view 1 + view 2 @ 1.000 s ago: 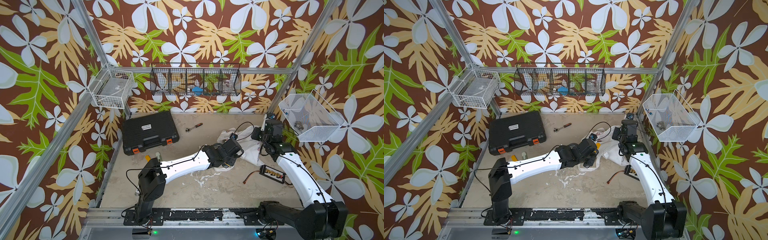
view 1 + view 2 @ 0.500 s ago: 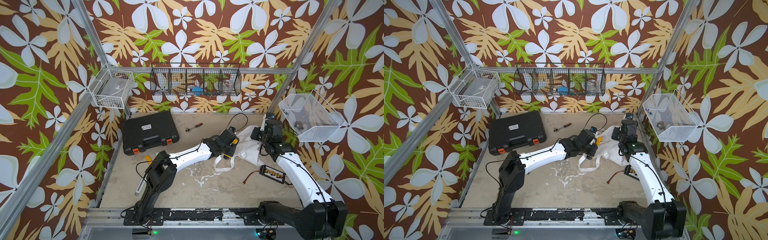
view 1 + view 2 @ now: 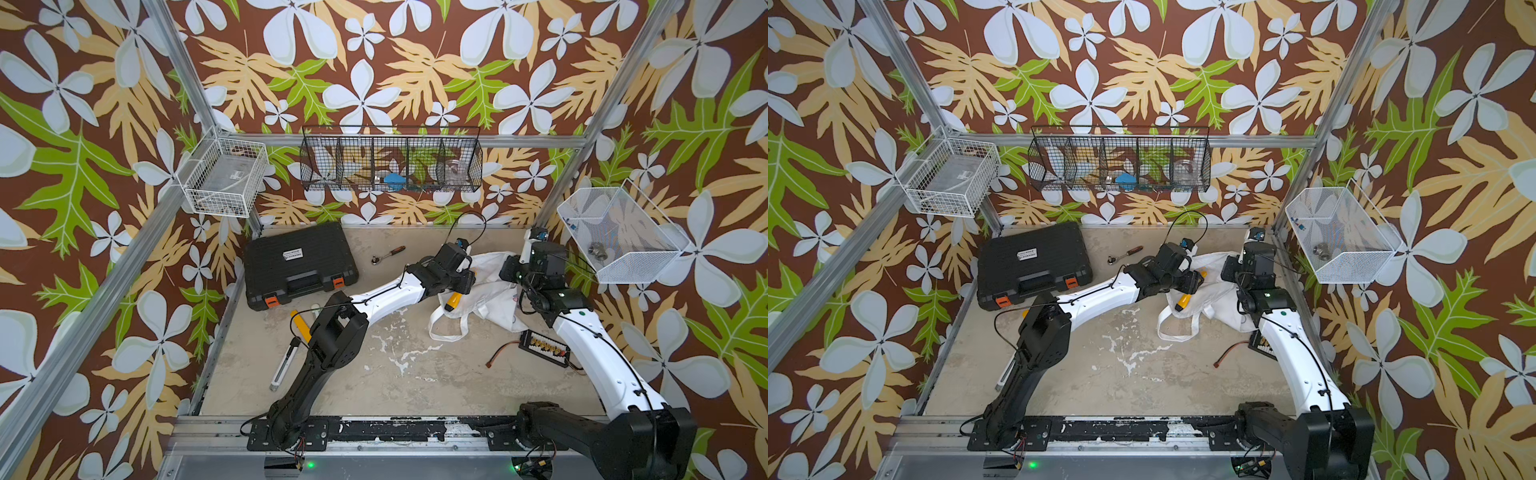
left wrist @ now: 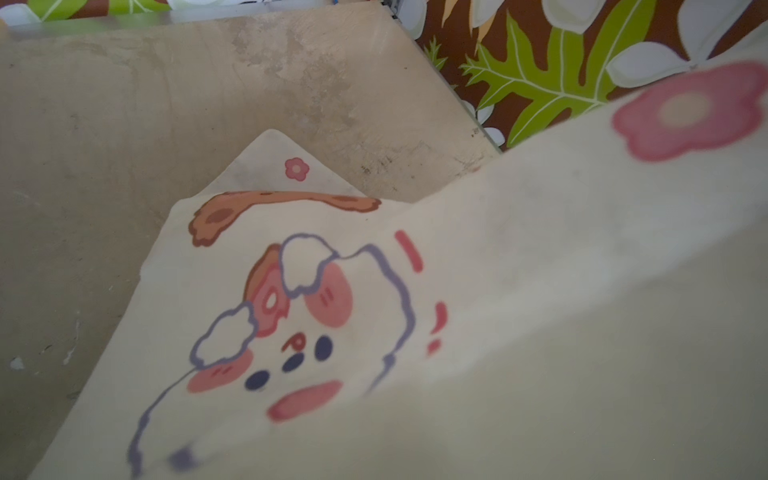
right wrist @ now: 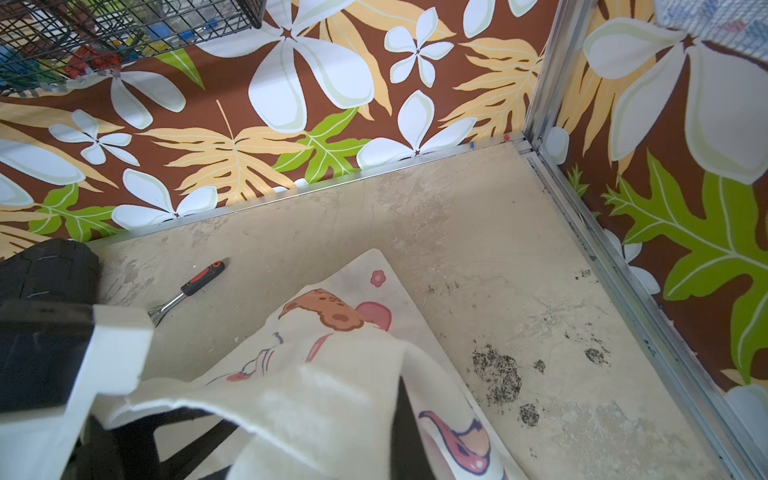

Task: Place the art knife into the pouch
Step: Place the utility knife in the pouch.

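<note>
Far left on the bench, the black tool case, a yellow stick and a white strip lie well apart from the work. The ratchet wrench lies just far of my left forearm. None of these blocks anything. The left hand sits at the left edge of the pouch, but its body hides the fingers, so I cannot tell whether they are apart or together. The art knife pokes out nearward from under that hand, dark tip beside the strap loop. I cannot tell whether it lies inside the mouth or on top of the cloth. Risk: if it only rests on the lip, withdrawing could drag it onto the bench, or the strap could snag. The right hand is clamped on the pouch's raised right rim; if the cloth slips, the mouth collapses. Near right, the terminal board is clear.
</note>
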Robot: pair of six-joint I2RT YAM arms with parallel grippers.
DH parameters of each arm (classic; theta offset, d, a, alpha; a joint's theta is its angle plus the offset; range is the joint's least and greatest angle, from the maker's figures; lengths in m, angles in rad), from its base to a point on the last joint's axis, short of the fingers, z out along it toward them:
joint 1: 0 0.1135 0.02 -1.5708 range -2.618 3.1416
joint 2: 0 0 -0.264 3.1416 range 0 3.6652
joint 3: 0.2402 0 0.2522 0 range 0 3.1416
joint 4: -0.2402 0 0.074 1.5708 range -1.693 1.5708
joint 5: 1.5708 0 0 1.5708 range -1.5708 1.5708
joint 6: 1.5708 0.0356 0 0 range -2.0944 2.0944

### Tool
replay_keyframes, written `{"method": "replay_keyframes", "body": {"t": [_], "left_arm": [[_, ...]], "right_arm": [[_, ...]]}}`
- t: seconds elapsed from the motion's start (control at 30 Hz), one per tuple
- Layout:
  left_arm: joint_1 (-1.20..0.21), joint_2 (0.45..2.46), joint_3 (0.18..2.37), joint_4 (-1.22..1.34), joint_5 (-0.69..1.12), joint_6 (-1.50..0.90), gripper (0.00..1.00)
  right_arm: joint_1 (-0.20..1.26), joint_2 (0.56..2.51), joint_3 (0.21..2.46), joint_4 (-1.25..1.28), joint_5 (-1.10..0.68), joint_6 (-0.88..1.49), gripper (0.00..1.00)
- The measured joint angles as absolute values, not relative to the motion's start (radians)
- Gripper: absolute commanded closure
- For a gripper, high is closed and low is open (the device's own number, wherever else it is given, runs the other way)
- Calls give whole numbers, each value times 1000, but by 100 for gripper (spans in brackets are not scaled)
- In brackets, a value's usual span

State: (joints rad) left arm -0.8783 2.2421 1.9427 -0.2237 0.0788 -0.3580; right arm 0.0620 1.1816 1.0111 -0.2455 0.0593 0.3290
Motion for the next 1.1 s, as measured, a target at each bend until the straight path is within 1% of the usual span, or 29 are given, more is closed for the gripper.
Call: {"method": "replay_keyframes", "body": {"t": [0.03,0.07,0.13,0.2,0.37,0.53,0.67,0.8,0.93,1.1], "left_arm": [[-878,2236,1938,-206,96,-357,12],[-878,2222,1923,-189,114,-353,9],[-879,2171,1873,-175,133,-345,12],[-879,2096,1808,-171,134,-337,18],[-875,1839,1605,-171,93,-318,18],[-866,1536,1320,-249,-72,-310,16],[-822,1376,1182,-346,-212,-341,14],[-744,1280,1091,-433,-284,-375,17],[-612,1207,1005,-480,-290,-423,16],[-477,1219,944,-523,-298,-450,16]], "right_arm": [[62,1182,1010,-242,60,329,100],[62,1184,1010,-240,59,329,100],[62,1192,1010,-237,56,329,100],[62,1200,1010,-236,53,329,100],[62,1221,1025,-237,53,329,100],[62,1223,1029,-241,49,329,100],[62,1232,1029,-241,31,329,100],[62,1248,1029,-241,18,329,100],[62,1269,1035,-248,0,329,100],[62,1294,1045,-256,-18,328,100]]}}
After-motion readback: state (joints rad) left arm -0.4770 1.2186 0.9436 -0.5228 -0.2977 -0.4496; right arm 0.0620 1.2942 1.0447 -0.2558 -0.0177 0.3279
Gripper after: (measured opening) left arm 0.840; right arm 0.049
